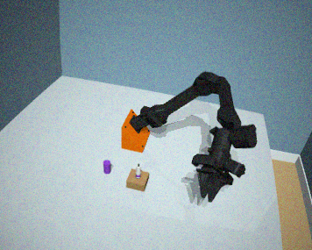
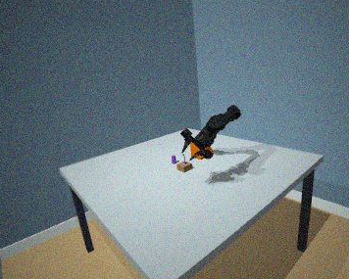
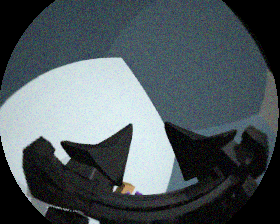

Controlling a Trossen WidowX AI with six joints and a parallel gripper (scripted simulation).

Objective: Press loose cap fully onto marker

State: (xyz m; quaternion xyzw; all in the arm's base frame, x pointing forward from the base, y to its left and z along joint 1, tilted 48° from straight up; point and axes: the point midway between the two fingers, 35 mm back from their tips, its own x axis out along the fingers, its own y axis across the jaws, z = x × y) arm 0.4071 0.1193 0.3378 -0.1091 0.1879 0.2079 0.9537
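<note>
On the left of the white table (image 1: 55, 128) the purple cap (image 1: 107, 167) stands loose. Just beside it, to its right, the marker (image 1: 138, 171) stands upright in the tan holder block (image 1: 137, 181), uncapped. Behind them sits the arm's orange base (image 1: 133, 134). Further right, the gripper (image 1: 210, 189) hangs well above the table, well apart from both, its jaws partly apart and holding nothing.
</note>
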